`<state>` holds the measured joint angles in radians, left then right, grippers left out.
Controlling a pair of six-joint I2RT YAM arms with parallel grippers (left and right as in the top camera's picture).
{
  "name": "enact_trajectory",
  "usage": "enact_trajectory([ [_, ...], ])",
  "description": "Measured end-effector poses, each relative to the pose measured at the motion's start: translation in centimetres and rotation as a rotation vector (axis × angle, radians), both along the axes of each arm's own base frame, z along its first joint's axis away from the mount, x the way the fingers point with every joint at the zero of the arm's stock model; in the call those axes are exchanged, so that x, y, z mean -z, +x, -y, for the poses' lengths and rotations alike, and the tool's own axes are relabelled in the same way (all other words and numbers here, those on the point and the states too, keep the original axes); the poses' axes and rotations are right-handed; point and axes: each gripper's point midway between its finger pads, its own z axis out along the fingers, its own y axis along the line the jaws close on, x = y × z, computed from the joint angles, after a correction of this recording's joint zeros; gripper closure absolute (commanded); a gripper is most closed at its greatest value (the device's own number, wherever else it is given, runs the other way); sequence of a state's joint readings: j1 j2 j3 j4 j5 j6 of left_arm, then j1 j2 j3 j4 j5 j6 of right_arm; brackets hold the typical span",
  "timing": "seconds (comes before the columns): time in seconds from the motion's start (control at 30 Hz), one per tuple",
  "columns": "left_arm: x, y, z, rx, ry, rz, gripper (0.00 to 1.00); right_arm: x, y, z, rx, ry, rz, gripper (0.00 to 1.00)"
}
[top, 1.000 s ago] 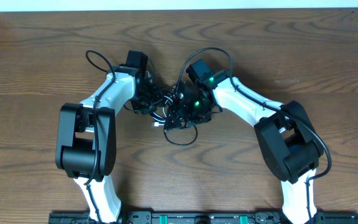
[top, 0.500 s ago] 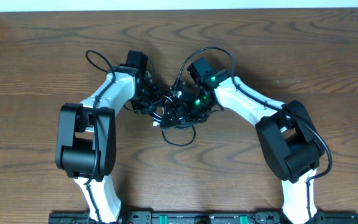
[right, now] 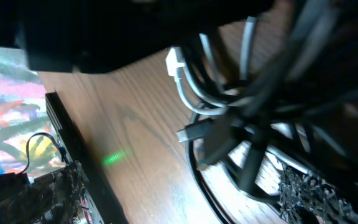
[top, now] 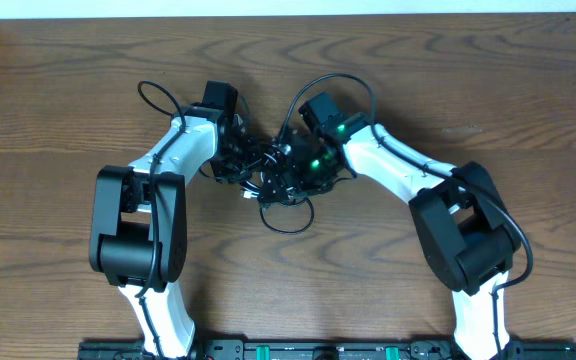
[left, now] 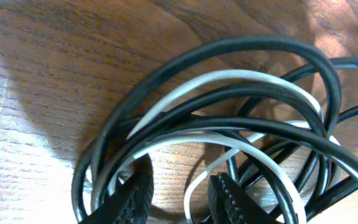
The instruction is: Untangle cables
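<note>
The cables lie tangled mid-table between both grippers, with one loop of black cord (top: 286, 227) trailing toward the front and a white cord end (top: 251, 196) poking out on the left. My left gripper (top: 240, 160) reaches into the tangle from the left. In the left wrist view its fingers (left: 134, 200) stand partly apart over black cord (left: 241, 46) and white cord (left: 229, 78) loops, and a white strand crosses the gap. My right gripper (top: 293, 172) sits open in the tangle's right side. One ridged pad (right: 309, 193) shows beside a white plug (right: 175, 62) and a dark plug (right: 197, 134).
Thick black arm wires arc behind each wrist (top: 153, 95) (top: 340, 84). A black rail (top: 288, 350) runs along the table's front edge, also seen as the rail (right: 73, 149) in the right wrist view. Bare wood surrounds the tangle.
My right gripper has pushed slightly left into the tangle, and the front black loop has drawn a little left and back. The left arm has stayed put.
</note>
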<state>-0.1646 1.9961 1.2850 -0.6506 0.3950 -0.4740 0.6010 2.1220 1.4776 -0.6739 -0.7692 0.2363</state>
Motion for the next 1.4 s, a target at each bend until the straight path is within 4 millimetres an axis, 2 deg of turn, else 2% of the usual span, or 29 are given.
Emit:
enact_trajectory([
  [0.27, 0.0, 0.0, -0.4, -0.008, 0.004, -0.002, 0.65, 0.3, -0.8, -2.3, -0.048, 0.052, 0.026, 0.01],
  [0.47, 0.1, 0.1, -0.7, -0.017, 0.006, -0.005, 0.65, 0.2, -0.9, -2.8, -0.044, 0.062, 0.027, 0.01],
  [0.77, 0.1, 0.2, -1.4, -0.031, 0.016, -0.004, 0.65, -0.5, -1.3, -4.1, -0.070, 0.163, -0.011, 0.01],
  [1.1, 0.3, 0.1, -2.5, -0.053, 0.039, -0.018, 0.65, -2.0, -2.0, -5.5, -0.205, 0.520, -0.126, 0.02],
  [1.4, 0.3, 0.1, -2.7, -0.056, 0.047, -0.017, 0.65, -3.7, -2.5, -5.6, -0.257, 0.624, -0.134, 0.01],
])
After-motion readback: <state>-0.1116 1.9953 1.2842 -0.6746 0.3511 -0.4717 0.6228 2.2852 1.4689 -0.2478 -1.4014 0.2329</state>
